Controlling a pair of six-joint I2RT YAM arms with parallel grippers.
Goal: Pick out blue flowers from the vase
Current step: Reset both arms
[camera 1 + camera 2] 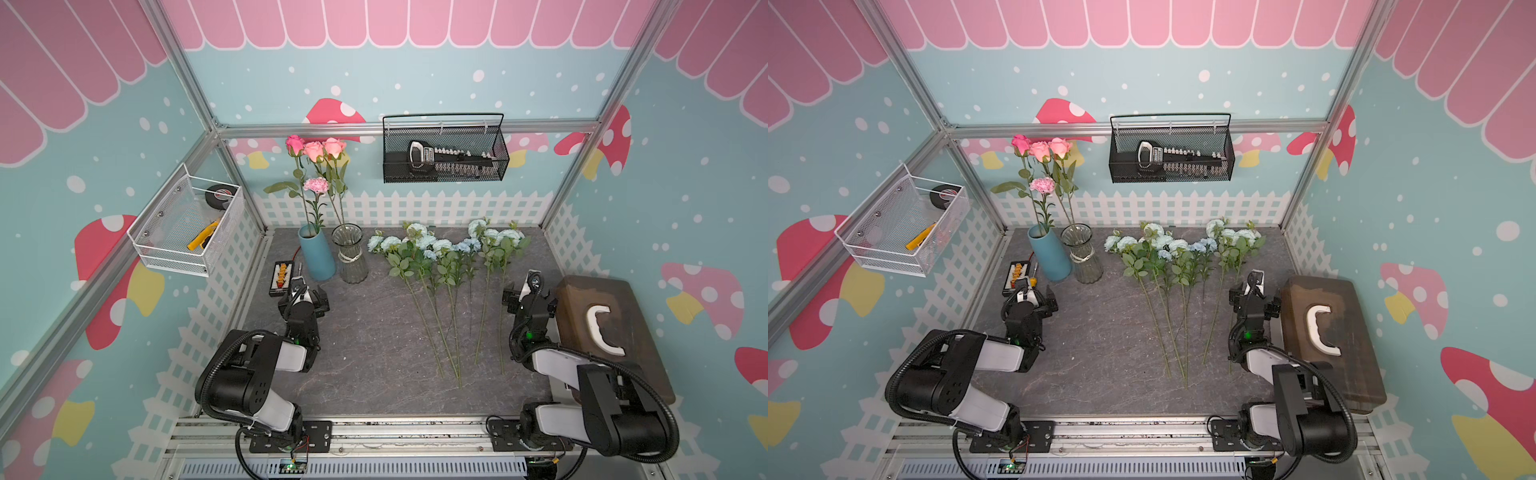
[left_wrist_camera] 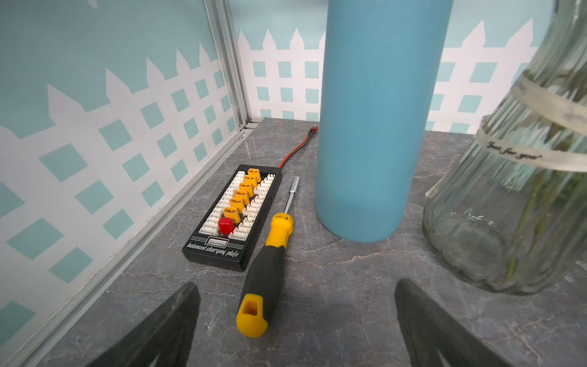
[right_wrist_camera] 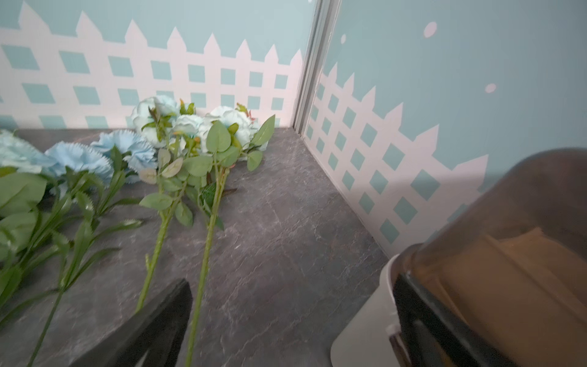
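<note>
Left wrist: vase (image 2: 495, 228) lettering (image 2: 514, 155) (unreadable overhead)

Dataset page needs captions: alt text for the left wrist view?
The open left gripper hovers over a grey marbled tabletop, with a yellow-and-black nut driver lying ahead. Beyond it are a black balance charging board, a blue vase and a ribbed glass vase tied with ribbon.

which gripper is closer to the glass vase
Left. The left gripper is near the glass vase, in front of the blue vase beside it; the right gripper is to the right of the laid-out blue flowers, by the brown box.
</note>
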